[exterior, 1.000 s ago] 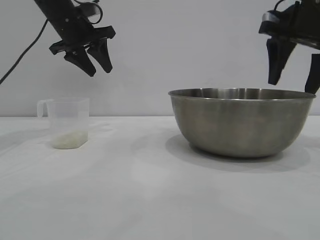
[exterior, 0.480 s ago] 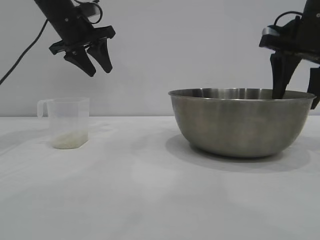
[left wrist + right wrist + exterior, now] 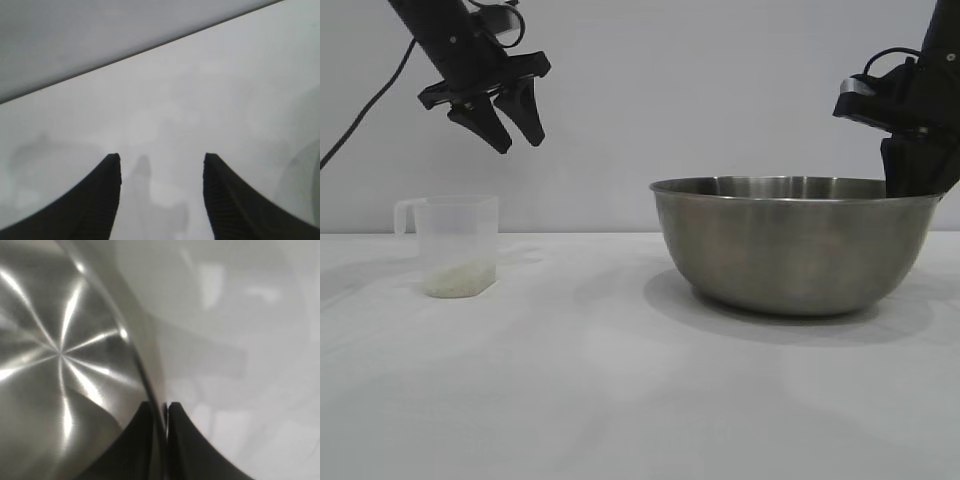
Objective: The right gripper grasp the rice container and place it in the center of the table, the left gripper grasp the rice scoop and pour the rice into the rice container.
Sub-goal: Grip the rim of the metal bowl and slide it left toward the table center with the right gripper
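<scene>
Nearest, bare white table (image 3: 620, 400), matte and flat. Farther back at the exterior view's left, scoop (image 3: 455, 245) upright on the table, handle at the rim pointing outward to the left, thin layer of rice (image 3: 458, 281) in its bottom. High above it and well clear, left gripper (image 3: 505, 118) angled down, fingers (image 3: 95, 200) spread partway with nothing between them; only table under them in the left wrist view. At the right of the table, well apart from the scoop, wide steel bowl (image 3: 795, 240), seemingly tipped a little, with its left rim a touch higher than the right. On its far right edge, right gripper (image 3: 920, 175) pointing steeply down, clamped on the rim: in the right wrist view, one finger (image 3: 140, 440) inside the bowl (image 3: 60, 355), the other outside, thin rim pinched between the two. Bowl interior bare, brushed metal with bright streaks of glare. Beyond everything, plain pale wall (image 3: 720, 90).
</scene>
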Action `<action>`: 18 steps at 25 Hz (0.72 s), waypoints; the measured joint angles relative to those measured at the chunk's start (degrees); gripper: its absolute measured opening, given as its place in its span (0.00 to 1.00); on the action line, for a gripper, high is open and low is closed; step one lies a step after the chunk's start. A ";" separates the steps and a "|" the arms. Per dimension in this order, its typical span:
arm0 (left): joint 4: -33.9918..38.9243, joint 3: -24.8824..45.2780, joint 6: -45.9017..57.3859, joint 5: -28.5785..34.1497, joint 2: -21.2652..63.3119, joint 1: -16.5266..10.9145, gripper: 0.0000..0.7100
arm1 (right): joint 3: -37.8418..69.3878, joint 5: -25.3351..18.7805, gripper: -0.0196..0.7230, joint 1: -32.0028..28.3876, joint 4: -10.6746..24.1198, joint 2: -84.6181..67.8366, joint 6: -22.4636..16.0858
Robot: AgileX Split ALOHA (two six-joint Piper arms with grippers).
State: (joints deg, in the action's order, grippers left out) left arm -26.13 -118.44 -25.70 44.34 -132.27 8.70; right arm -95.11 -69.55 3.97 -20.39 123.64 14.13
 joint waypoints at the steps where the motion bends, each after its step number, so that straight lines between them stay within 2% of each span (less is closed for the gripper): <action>1: 0.00 0.00 0.00 0.00 0.00 0.00 0.45 | 0.00 0.00 0.03 0.54 0.00 0.00 0.00; 12: 0.00 0.00 0.00 0.13 0.34 0.00 0.45 | 0.00 0.00 0.03 2.94 -1.29 0.03 -0.75; 18: 0.00 0.00 0.00 0.13 0.34 0.00 0.45 | 0.00 2.37 0.03 3.30 -2.10 0.13 -1.26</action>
State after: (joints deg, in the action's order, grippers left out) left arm -26.13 -118.44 -25.70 44.47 -131.93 8.70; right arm -95.11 -67.18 7.27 -22.48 123.76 12.87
